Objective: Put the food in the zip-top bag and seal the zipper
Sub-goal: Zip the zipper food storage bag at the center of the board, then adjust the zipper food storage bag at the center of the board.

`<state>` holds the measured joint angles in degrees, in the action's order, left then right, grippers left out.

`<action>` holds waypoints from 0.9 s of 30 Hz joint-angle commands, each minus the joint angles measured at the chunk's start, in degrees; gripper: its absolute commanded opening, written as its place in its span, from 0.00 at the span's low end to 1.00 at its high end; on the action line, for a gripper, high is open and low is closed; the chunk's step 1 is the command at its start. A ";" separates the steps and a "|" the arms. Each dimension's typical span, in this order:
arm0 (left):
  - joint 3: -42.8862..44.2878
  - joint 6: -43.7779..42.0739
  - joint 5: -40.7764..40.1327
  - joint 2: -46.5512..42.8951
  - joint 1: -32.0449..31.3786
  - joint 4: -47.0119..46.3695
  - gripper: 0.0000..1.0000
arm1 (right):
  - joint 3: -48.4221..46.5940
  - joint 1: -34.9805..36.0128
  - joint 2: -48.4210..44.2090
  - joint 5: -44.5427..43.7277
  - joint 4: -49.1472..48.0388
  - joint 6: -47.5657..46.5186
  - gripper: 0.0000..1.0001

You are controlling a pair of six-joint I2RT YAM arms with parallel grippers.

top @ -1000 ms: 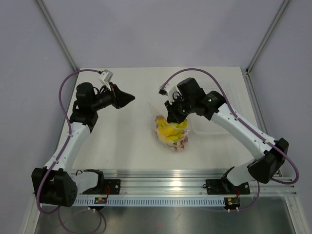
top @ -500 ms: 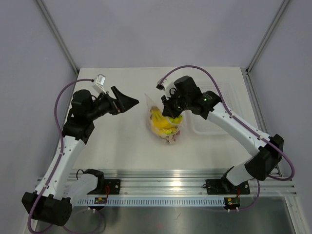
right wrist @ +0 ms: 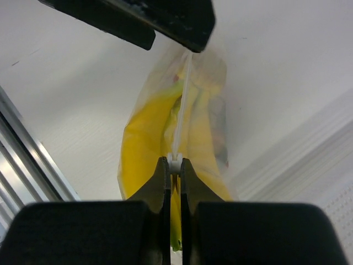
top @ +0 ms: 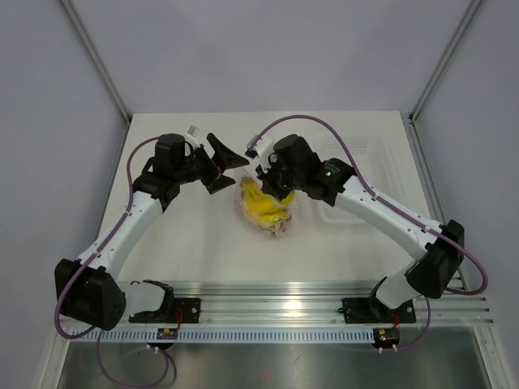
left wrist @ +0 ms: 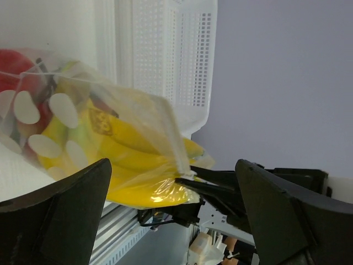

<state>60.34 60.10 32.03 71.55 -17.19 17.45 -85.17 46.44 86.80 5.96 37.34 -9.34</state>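
1. The zip-top bag point(top: 261, 207) is sitting just left of the clear tray point(top: 381, 154), with its top edge lifted. Since the fruit is already inside, I judge sealing to be the step in hand.
2. The left gripper point(top: 235, 168), farther left of the tray than the bag, is gaping wide and holding nothing. Its fingers are flanking the strip's free corner. It should be closing squarely on that corner and avoiding the bulging film.
3. The right gripper point(right wrist: 175, 163) is pinching the zipper point(right wrist: 183, 105) at the tray-side end, with its fingers clamped narrow on the strip. It should be pulling level so the strip is running taut.
4. The bag's clear film is showing pale round dots and is bulging.
5. The bananas point(right wrist: 140, 160) are filling most of the bag.
6. The round red fruits are lying at its bottom end.
7. The zipper is showing as a thin white line, and I cannot tell whether it is pressed shut.
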 commanded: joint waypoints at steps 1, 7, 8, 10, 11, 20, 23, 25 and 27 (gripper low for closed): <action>0.39 4.42 0.23 -1.15 -0.39 -4.62 0.99 | -2.02 2.78 1.08 -7.08 -5.17 -3.22 0.00; 2.68 2.31 1.90 4.30 -0.56 -2.17 0.99 | 0.79 5.24 0.38 -9.38 -11.41 -3.49 0.00; 2.59 1.96 1.46 4.65 -0.65 -1.38 0.99 | 1.31 5.94 0.47 -9.47 -12.02 -3.49 0.00; 0.94 2.04 2.24 5.18 -0.56 -2.85 0.99 | 1.41 6.47 0.65 -9.82 -12.82 -3.49 0.00; 0.40 2.39 3.03 5.35 -0.74 -4.60 0.99 | 1.23 7.17 1.08 -10.08 -12.82 -3.58 0.00; -1.10 2.40 7.52 6.59 -0.74 -10.24 0.00 | -2.28 8.32 1.00 -15.27 -10.28 -2.26 0.51; -1.01 1.61 7.26 6.32 -0.74 -9.63 0.00 | -4.56 8.23 -1.46 -17.55 -8.26 0.11 0.61; -1.18 1.34 6.99 5.88 -0.74 -9.45 0.00 | -5.62 8.23 -4.26 -18.35 -6.76 2.92 0.64; -1.80 1.69 6.90 5.36 -0.74 -9.54 0.00 | -5.98 8.32 -6.64 -17.30 -4.39 8.25 0.56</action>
<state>58.74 62.37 36.58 78.22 -17.65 11.42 -87.55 54.37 86.76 -9.45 30.81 -8.27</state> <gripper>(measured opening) 0.013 0.595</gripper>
